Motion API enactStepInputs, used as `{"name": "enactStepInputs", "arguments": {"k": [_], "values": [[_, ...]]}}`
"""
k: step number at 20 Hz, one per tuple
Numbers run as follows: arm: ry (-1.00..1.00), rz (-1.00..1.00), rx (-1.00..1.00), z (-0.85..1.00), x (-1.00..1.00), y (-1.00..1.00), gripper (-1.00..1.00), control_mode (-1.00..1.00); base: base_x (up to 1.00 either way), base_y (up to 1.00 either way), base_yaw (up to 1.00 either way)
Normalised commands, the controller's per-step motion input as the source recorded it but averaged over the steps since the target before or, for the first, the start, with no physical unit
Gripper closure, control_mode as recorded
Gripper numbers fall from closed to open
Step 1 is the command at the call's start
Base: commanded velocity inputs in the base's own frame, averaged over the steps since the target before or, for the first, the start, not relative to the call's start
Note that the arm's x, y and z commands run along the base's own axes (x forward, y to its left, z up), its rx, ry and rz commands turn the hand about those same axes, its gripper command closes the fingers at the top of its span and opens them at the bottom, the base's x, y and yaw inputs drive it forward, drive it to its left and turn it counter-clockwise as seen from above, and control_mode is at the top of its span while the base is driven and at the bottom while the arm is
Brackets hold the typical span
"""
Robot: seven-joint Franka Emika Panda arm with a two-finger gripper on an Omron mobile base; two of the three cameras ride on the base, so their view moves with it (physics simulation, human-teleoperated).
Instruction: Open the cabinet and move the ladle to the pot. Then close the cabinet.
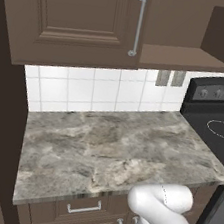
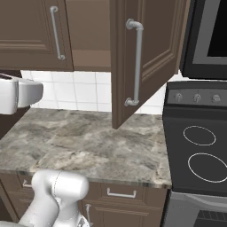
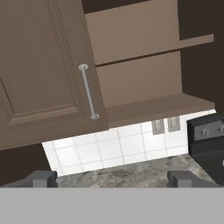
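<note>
Hand view: gripper (image 3: 113,178) jaws spread wide, nothing between them, aimed up at the cabinet (image 3: 39,74). Its left door is shut, silver bar handle (image 3: 88,92) on it; the right half stands open, showing bare shelves (image 3: 153,107). Right base view: right door (image 2: 148,53) swung out over the granite counter (image 2: 88,142), just left of the stove (image 2: 199,146). Left base view: arm elbow (image 1: 164,204) low at the counter's front edge. Can't see ladle or pot, so can't place them
</note>
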Motion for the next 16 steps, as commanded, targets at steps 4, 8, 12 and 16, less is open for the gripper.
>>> {"name": "enactStepInputs", "arguments": {"k": [4,8,12,16], "values": [[0.01,0.00,0.03,-0.03,-0.48,-0.76,-1.00,-1.00,0.00,0.00,0.00],[0.02,0.00,0.03,0.00,-0.24,-0.53,-1.00,-1.00,0.00,0.00,0.00],[0.00,0.02,0.00,0.00,-0.07,-0.48,-1.00,-1.00,0.00,0.00,0.00],[0.00,0.05,0.01,-0.03,0.00,-0.57,-1.00,-1.00,0.00,0.00,0.00]]}}
